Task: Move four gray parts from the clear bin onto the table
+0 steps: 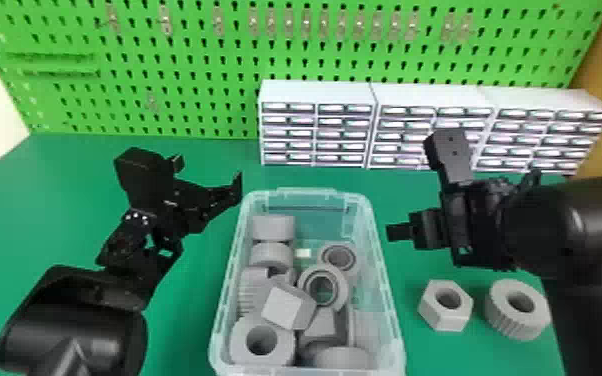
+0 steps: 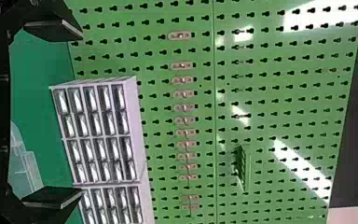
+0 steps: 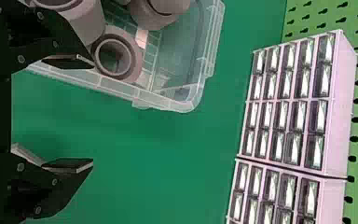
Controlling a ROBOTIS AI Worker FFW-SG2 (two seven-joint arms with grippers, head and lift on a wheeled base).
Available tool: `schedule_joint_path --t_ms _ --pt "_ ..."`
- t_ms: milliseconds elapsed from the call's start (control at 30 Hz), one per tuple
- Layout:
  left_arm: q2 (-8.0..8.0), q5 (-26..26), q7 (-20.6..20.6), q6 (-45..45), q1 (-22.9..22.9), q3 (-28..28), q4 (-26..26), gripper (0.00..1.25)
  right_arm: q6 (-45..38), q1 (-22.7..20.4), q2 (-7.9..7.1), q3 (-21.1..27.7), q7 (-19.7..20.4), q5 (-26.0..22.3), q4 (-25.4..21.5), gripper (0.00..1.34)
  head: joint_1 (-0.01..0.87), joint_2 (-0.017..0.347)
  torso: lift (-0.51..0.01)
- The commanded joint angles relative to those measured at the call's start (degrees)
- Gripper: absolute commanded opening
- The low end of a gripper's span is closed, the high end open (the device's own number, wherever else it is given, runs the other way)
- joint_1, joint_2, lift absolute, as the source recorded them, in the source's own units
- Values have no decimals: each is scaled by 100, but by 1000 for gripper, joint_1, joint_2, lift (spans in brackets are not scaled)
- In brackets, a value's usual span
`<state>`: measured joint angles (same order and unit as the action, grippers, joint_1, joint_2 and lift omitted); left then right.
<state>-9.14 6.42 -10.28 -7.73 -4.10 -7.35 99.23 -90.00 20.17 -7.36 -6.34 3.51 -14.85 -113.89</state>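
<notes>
Nearby, clear bin [image 1: 309,196], drawer cabinets [image 1: 315,94], pegboard [image 1: 175,60] behind, left pincer [image 1: 209,172] spread, right pincer [image 1: 411,189] spread

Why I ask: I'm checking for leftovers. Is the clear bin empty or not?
Not empty: in the head view, gray parts lie piled inside the clear bin.

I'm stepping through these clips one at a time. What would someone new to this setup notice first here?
Probably the clear bin heaped with gray parts, low in the middle of the head view, with the open left gripper and open right gripper on either side. Next, a hexagonal part and a ribbed round one on the table right of the bin, then the bright green pegboard behind everything.
</notes>
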Motion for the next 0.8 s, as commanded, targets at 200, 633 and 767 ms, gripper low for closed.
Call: schedule_joint_path --t_ms 200,633,767 --pt "0 18 -9 0 -3 15 0 1135 -8 13 -11 -51 0 53 25 827 678 34 -50" --pt "0 18 -9 0 -3 32 0 1135 -8 285 -178 -403 0 176 104 827 678 34 -50" --pt "0 9 -9 0 -3 41 0 1135 -8 461 -380 -623 0 88 219 827 678 34 -50"
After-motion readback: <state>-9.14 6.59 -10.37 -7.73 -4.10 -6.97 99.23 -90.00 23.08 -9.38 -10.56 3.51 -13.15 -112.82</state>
